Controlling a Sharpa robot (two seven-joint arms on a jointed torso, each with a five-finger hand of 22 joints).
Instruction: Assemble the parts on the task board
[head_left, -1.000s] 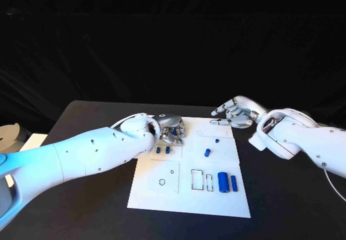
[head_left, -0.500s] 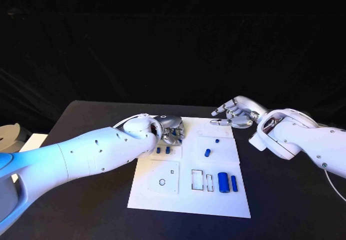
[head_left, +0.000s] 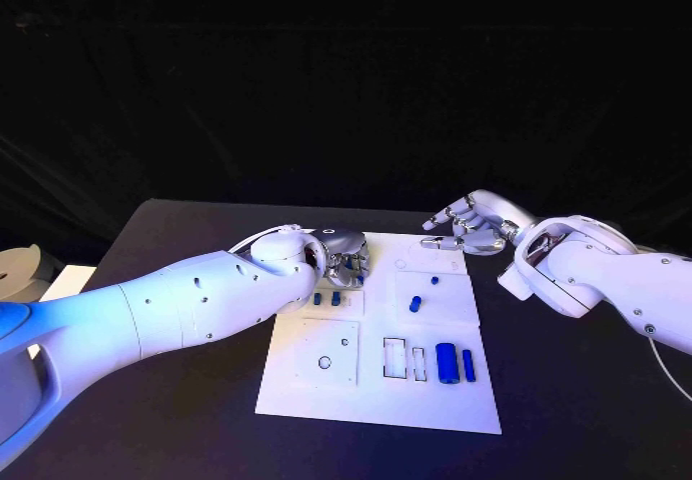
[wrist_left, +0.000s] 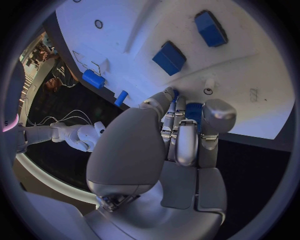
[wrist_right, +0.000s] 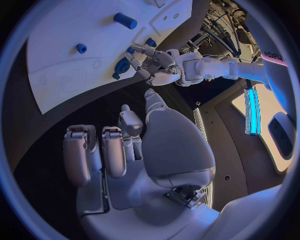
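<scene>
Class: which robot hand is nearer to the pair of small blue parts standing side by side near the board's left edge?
Left. The left robot hand hovers just beyond the blue pair, at the board's far-left corner. The right robot hand is off the board's far-right corner, much farther away.

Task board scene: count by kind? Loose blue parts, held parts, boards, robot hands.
Loose blue parts: 6
Held blue part, in left robot hand: 1
Task board: 1
Robot hands, counting right robot hand: 2
Total: 10

Head camera looking down on the flat white task board (head_left: 378, 375), wrist fisheyes close behind each hand, all sharing that board
</scene>
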